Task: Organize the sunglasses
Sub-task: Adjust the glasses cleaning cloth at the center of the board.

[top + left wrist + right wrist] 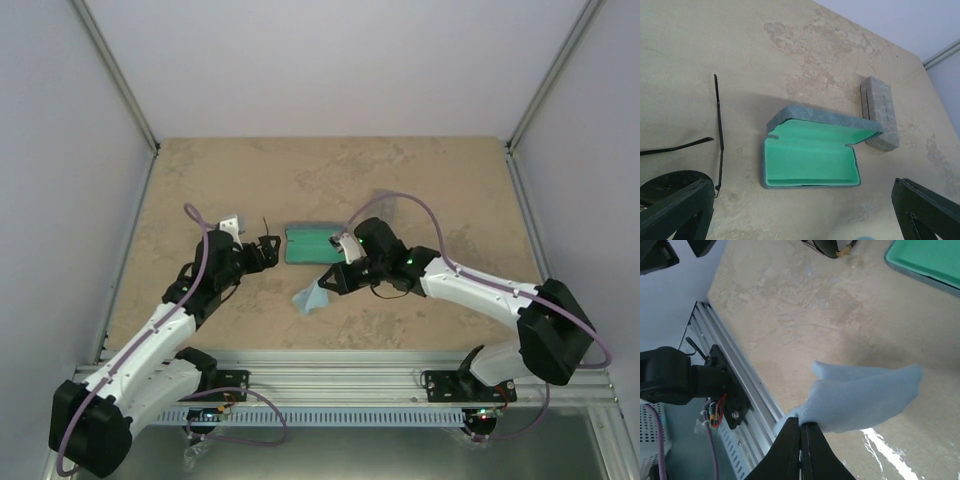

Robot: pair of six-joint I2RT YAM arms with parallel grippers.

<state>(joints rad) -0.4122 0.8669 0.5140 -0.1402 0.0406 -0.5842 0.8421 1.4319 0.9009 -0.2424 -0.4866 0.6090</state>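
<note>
Barely started tbh: black sunglasses (675,180) lying on desk (790,50) beside open case (810,157), nothing packed. Left end effector (800,200) hanging wide apart over them, right end effector (801,425) clamping blue cloth (860,397).

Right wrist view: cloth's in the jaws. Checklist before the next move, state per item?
1. Right gripper shut on the cloth: ok.
2. Cloth's hanging end off the table: cannot tell.
3. Open case lid up, green lining bare: ok.
4. Left gripper open, holding nothing: ok.
5. Black sunglasses in the case: not ok, on the table beside it, arms unfolded.
6. Red-framed pair located: cannot tell, in no view.
</note>
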